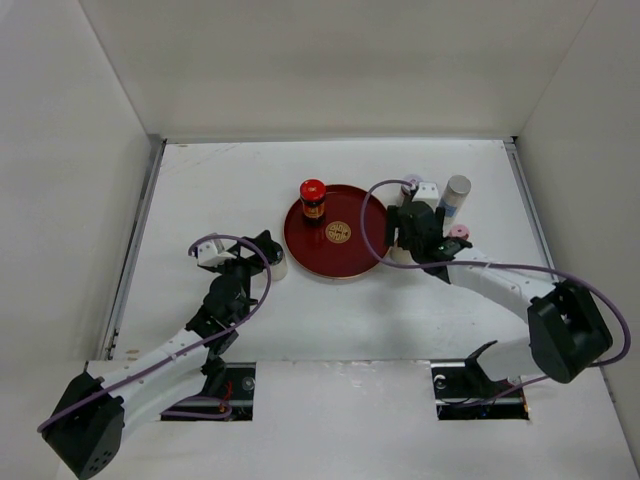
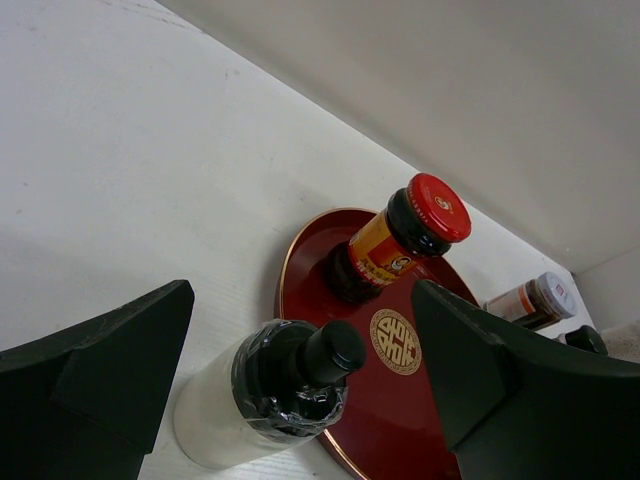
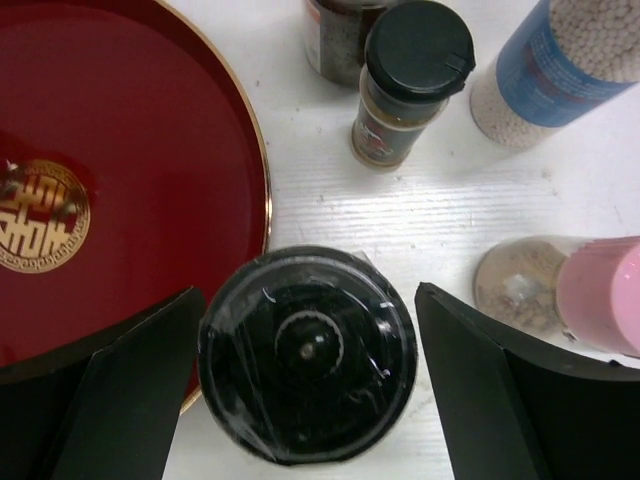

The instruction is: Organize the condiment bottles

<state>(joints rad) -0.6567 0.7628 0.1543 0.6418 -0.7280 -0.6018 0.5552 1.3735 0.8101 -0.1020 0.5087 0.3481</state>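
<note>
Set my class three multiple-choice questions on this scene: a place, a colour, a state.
1. The red-capped jar stands: A on the tray; B on bare table; C in a pincer.
2. The tray is: A blue; B red; C green.
3. The left pincer is: A shut on the jar; B out of view; C open short of a white bottle.
Answers: 1 A, its base sits inside the rim; 2 B, red with a gold emblem; 3 C, a gap shows between the two fingers.

white wood-grain table (image 1: 220,190) w/ plain white walls (image 1: 330,60) on three sides, even light
</note>
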